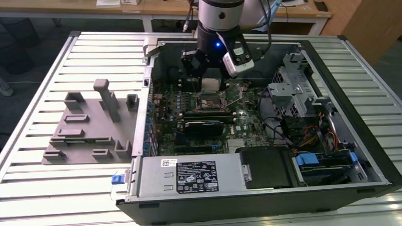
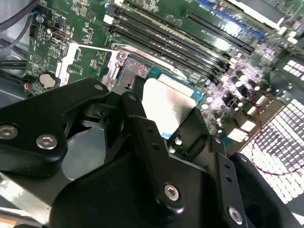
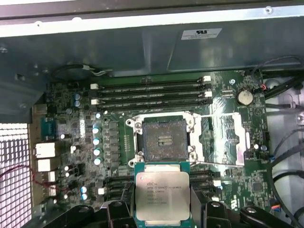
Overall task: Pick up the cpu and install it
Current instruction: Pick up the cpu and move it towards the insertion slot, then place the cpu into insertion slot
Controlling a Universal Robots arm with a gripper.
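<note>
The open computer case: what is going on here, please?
A silver robot arm reaches into the open black computer case. Its black jaws are shut on the small flat square cpu with a pale silver metal top, held above the green motherboard, near the square silver-framed socket. The socket is open and empty, so the cpu is not yet installed.

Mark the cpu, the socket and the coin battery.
cpu (image 3: 162, 195), first wrist view, centre of its silver top.
socket (image 3: 165, 138), first wrist view, middle of its contact field.
coin battery (image 3: 244, 97), first wrist view, its round face.
</note>
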